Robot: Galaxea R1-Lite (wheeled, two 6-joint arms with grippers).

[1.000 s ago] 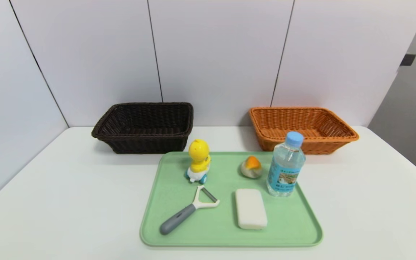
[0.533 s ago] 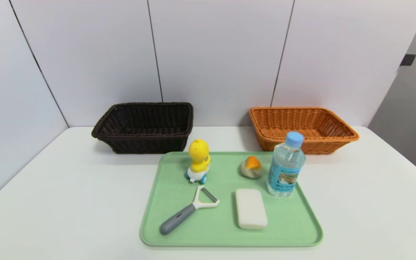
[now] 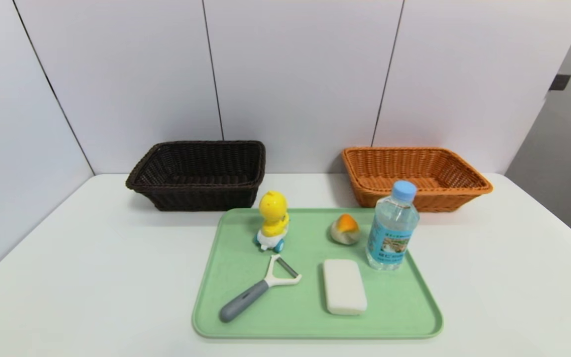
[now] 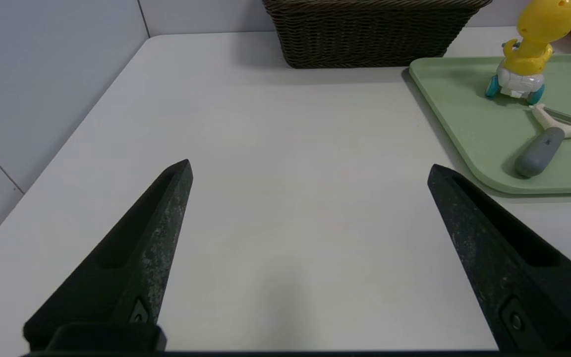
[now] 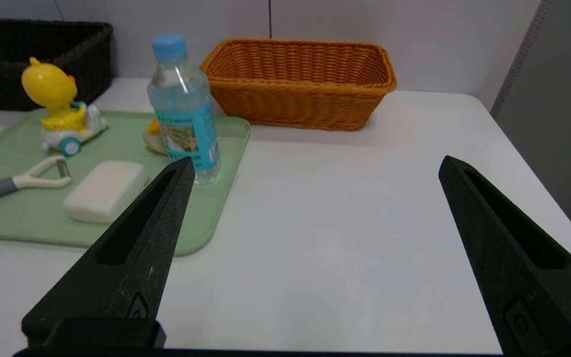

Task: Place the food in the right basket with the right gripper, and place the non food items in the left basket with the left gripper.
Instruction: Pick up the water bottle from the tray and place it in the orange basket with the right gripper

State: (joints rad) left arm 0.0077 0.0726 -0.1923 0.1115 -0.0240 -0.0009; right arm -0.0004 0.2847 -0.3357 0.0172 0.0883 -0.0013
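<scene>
While neither arm showed in the head view, the left gripper hung spread wide over bare bench, holding nothing; the right gripper was likewise spread and empty. On the green tray stood the duck toy, peeler, white bar, bun and water bottle, the bun half hidden behind the bottle from the right wrist. Behind sat the dark basket, cut off in the left wrist view, and the orange basket.

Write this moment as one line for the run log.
left gripper: open, empty | right gripper: open, empty | tray: all five items | both baskets: empty
</scene>
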